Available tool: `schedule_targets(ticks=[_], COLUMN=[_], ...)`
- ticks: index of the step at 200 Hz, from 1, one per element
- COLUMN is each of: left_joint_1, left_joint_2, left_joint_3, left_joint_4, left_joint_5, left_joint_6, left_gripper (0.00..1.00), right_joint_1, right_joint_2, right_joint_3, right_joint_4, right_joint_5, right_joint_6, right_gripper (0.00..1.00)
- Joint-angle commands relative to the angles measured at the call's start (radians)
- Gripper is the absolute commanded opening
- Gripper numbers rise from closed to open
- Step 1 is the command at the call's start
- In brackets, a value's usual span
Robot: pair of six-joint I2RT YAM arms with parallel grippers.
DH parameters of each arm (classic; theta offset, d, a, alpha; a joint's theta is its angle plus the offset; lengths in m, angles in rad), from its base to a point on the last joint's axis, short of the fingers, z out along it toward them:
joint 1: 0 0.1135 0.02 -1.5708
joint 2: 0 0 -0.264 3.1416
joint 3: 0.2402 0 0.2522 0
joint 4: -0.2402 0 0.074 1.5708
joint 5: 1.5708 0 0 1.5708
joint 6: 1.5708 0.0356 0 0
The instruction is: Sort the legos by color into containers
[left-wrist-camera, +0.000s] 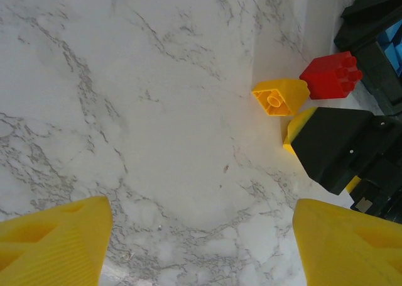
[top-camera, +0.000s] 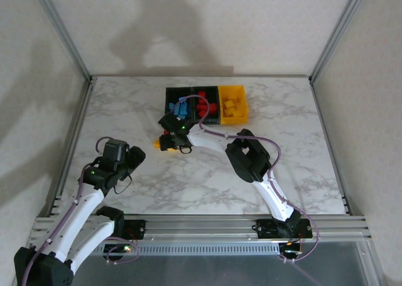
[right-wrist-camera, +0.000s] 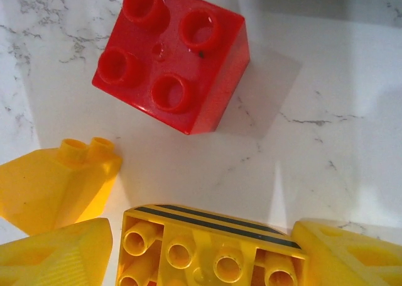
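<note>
From where I stood, the right claw (right-wrist-camera: 202, 251) was down on the tabletop (top-camera: 125, 110) just in front of the bins (top-camera: 191, 88). Its two fingers sat close on either side of an upturned yellow brick with a black stripe (right-wrist-camera: 207, 226), and I couldn't tell whether they were squeezing it or only flanking it. The worry was the crowding. A sloped yellow brick (right-wrist-camera: 59, 185) lay just beside one finger and a red brick (right-wrist-camera: 169, 56) sat near ahead, so a closing or lifting finger could have snagged or shoved either one. A shallow hold might have let the striped brick tip or slip out on the way up. The yellow bin (top-camera: 244, 107) was at the far end of the row, past the two black ones, so a drop could have landed among the wrong colour. The left claw (left-wrist-camera: 201, 245), fingers wide apart and holding nothing, hung over bare marble.
</note>
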Motion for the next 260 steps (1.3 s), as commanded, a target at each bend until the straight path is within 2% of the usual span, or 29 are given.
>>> schedule_targets(ticks=[1, 56, 92, 122, 204, 260], left_joint_1=[0.010, 0.011, 0.010, 0.010, -0.009, -0.163], left_joint_2=[-0.018, -0.014, -0.020, -0.023, -0.017, 0.113], left_joint_3=[-0.011, -0.008, -0.008, -0.016, -0.026, 0.018], left_joint_4=[-0.010, -0.006, -0.009, 0.002, 0.128, 0.269], left_joint_5=[0.018, 0.024, 0.027, 0.046, 0.217, 0.172], left_joint_6=[0.020, 0.018, 0.017, 0.020, 0.036, -0.023], left_gripper=[0.75, 0.75, 0.74, 0.74, 0.73, 0.72], right_joint_1=[0.018, 0.036, 0.037, 0.037, 0.011, -0.083], right_joint_2=[0.046, 0.062, 0.067, 0.046, -0.243, -0.486], right_joint_3=[0.006, 0.016, 0.024, 0.013, -0.241, -0.437], right_joint_4=[-0.039, -0.073, -0.075, -0.069, 0.057, 0.071], right_joint_5=[0.033, 0.082, 0.082, 0.089, 0.101, 0.143], right_joint_6=[-0.011, -0.037, -0.050, -0.055, -0.014, -0.015], right_gripper=[0.75, 0.77, 0.62, 0.59, 0.58, 0.58])
